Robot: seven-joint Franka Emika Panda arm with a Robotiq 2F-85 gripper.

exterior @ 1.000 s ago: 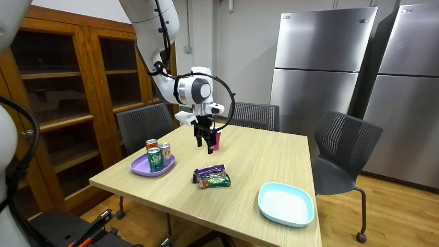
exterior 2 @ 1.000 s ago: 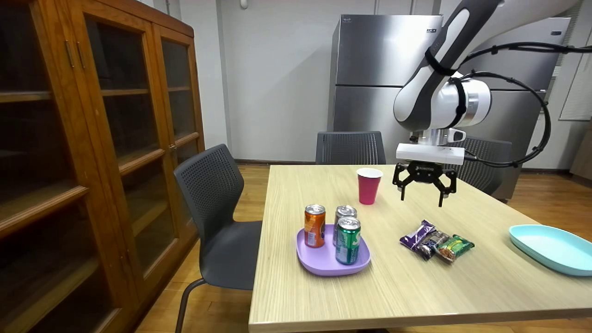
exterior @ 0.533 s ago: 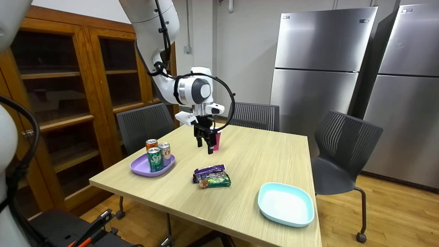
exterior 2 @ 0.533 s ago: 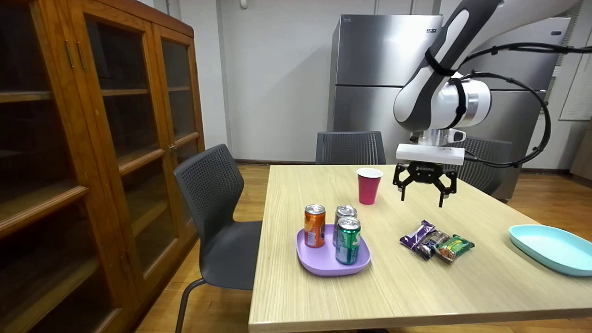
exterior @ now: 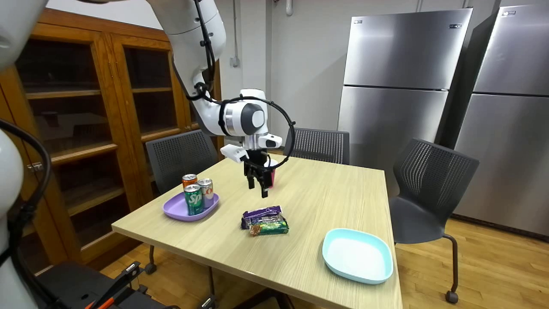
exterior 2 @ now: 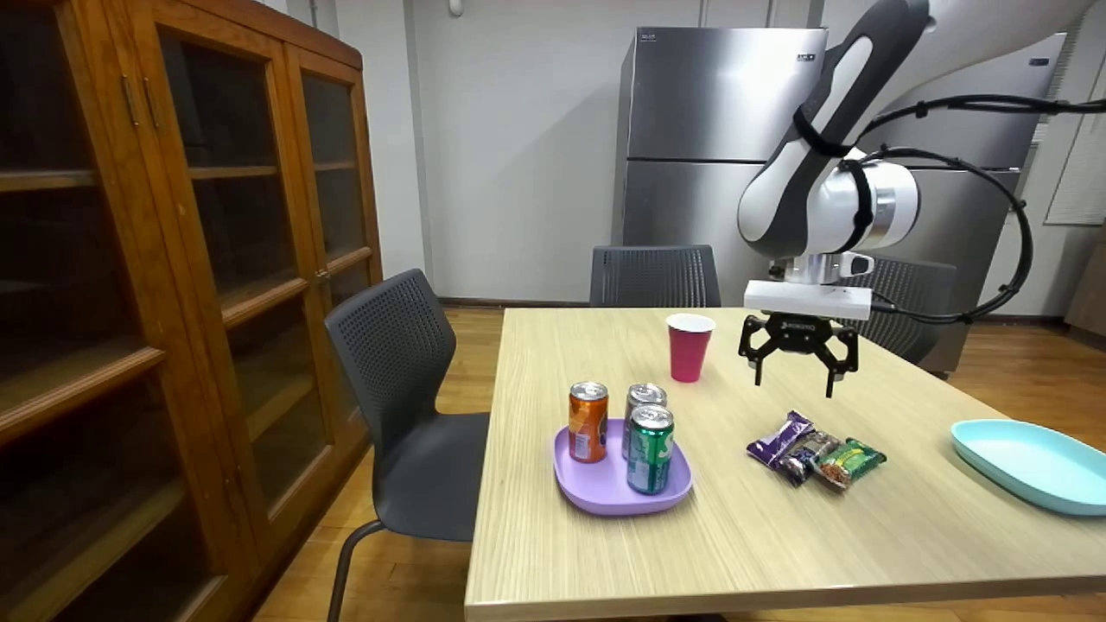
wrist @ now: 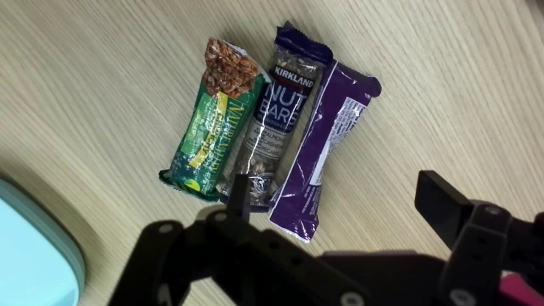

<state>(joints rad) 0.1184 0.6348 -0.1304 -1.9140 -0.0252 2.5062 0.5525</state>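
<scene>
Claw (exterior 2: 793, 387) stood spread, gripping nothing, since its fingertips (wrist: 442, 208) apparently hung clear of bunched snack bars (wrist: 274, 123) below.

a smooth white plastic arm with dark grey panels (exterior 2: 851, 82) runs from near 2 o'clock in an exterior view, slanting down toward 8 o'clock to a bend at a rounded white wrist with a silvery band (exterior 2: 829, 207). beneath sits a flat white box-shaped housing (exterior 2: 808, 300). the black, angular two-fingered gripper (exterior 2: 794, 383) hangs below, pointing toward 6 o'clock in both exterior views, its slim dark fingers (wrist: 442, 208) spread wide apart. in the wrist view, one fingertip lies near 7 o'clock, the opposite one between 3 and 4.
</scene>
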